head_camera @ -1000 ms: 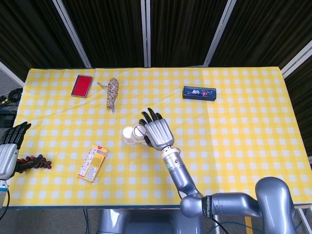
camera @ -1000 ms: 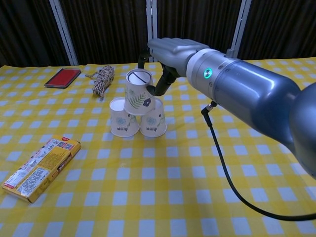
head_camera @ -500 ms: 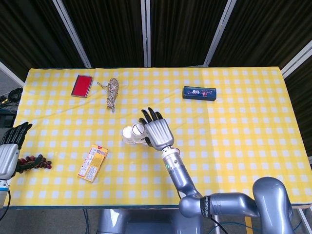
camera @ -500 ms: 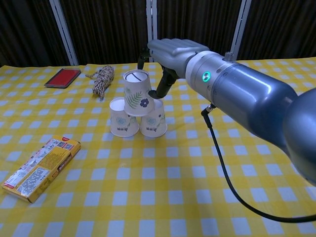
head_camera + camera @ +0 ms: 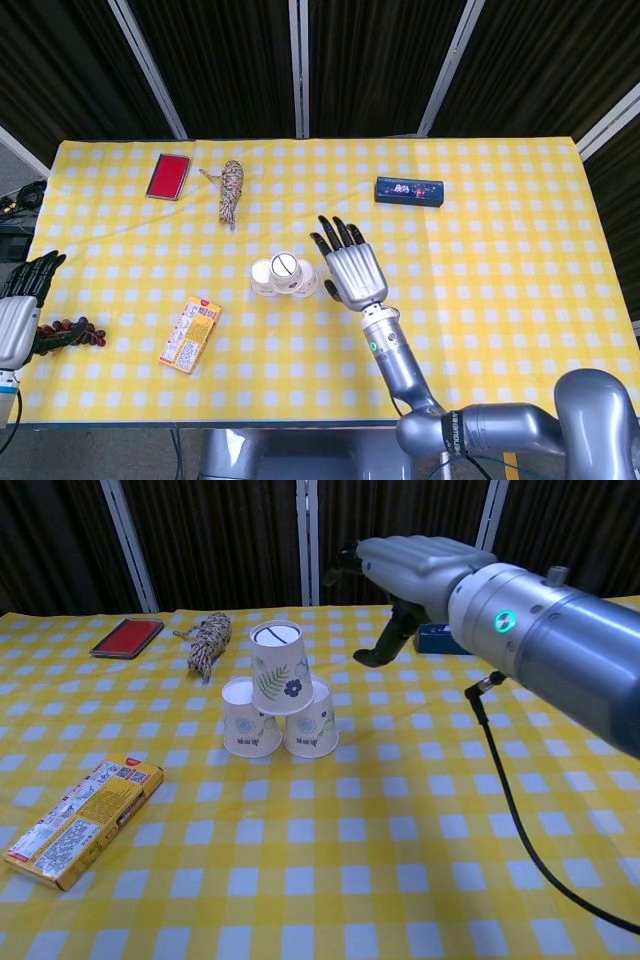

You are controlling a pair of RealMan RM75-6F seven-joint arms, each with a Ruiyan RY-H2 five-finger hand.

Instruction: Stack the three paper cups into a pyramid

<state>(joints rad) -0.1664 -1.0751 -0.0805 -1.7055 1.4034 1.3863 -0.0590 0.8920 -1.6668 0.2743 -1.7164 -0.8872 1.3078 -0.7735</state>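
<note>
On the checked table [image 5: 480, 250], seen from the head view, the right hand [image 5: 350, 272] now sits clear to the right of the cups [image 5: 284, 276], its fingers spread and holding nothing; half a second ago it was pressed against the stack. The release suggests the pyramid stands by itself and the task is all but done. At the far left edge the left hand [image 5: 22, 300] rests beside a dark beaded thing [image 5: 68, 333], its fingers apart and empty as far as can be told. A red case [image 5: 167, 176], a twine bundle [image 5: 230, 191], a dark box [image 5: 408, 190] and a yellow packet [image 5: 190, 334] lie well apart from the cups.

From the chest view, the top cup [image 5: 277, 666] sits upturned across the two base cups [image 5: 250, 716], touching both, level and untouched. All three are white tapered paper with leaf prints. The right hand [image 5: 415, 585], smooth grey metal with dark fingers, hovers up and to the right of the stack, thumb hanging down, nothing in its grasp. The cloth looks soft and flat; the packet [image 5: 80, 820] is glossy card, the twine [image 5: 207, 643] rough and knotted.
</note>
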